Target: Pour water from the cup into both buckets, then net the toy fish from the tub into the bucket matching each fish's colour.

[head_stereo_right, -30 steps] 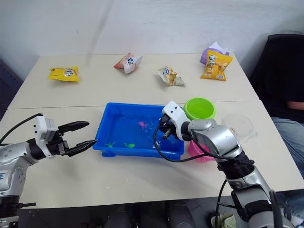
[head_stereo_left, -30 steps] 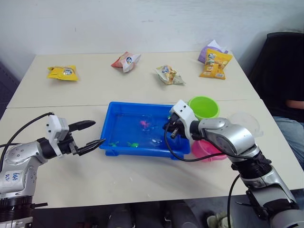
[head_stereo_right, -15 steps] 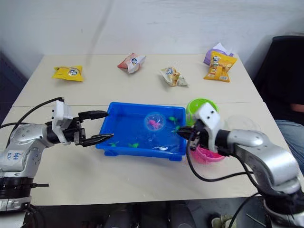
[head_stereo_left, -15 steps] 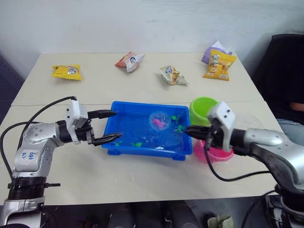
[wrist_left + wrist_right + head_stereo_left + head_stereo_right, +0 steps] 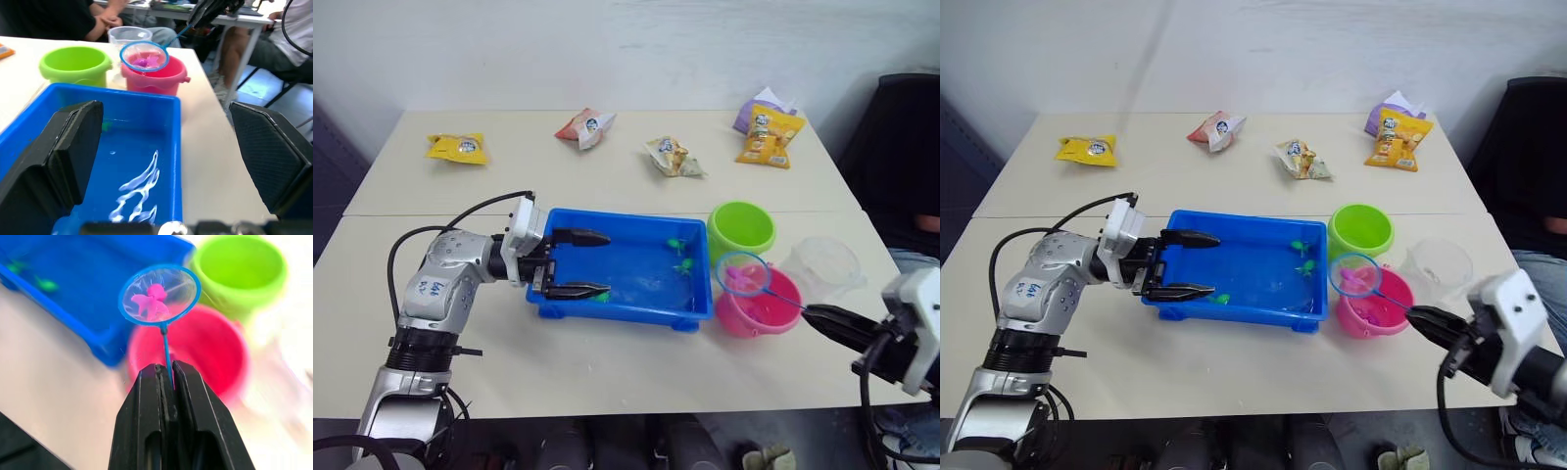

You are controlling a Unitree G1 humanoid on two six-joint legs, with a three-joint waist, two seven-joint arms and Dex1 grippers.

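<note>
A: We record the right gripper (image 5: pixel 166 382) pressed together on the thin handle of the net (image 5: pixel 742 275). Its hoop sits over the rim of the pink bucket (image 5: pixel 759 313), and a pink fish (image 5: pixel 150 303) lies in the mesh.

B: Agreed. We note the left gripper (image 5: pixel 579 263) spread wide, one finger over the water and the other at the near wall of the tub (image 5: pixel 636 311), at the tub's 9 o'clock end. It pinches nothing.

A: From the tub's centre, we place the green bucket (image 5: pixel 741 228) at about 2 o'clock and the pink bucket at about 4 o'clock, both just beside the tub's right end.

B: The cup (image 5: pixel 822 268) stands upright at the pink bucket's 2 o'clock, close to it. We cannot tell whether they touch.

A: In the tub we count green fish (image 5: pixel 681 245) near its 2 o'clock corner, and another green one by the near wall.

B: Five snack packets (image 5: pixel 457 148) lie along the table's (image 5: pixel 607 176) far side, well apart from the tub. A person's hands show past the cup in the left wrist view.
</note>
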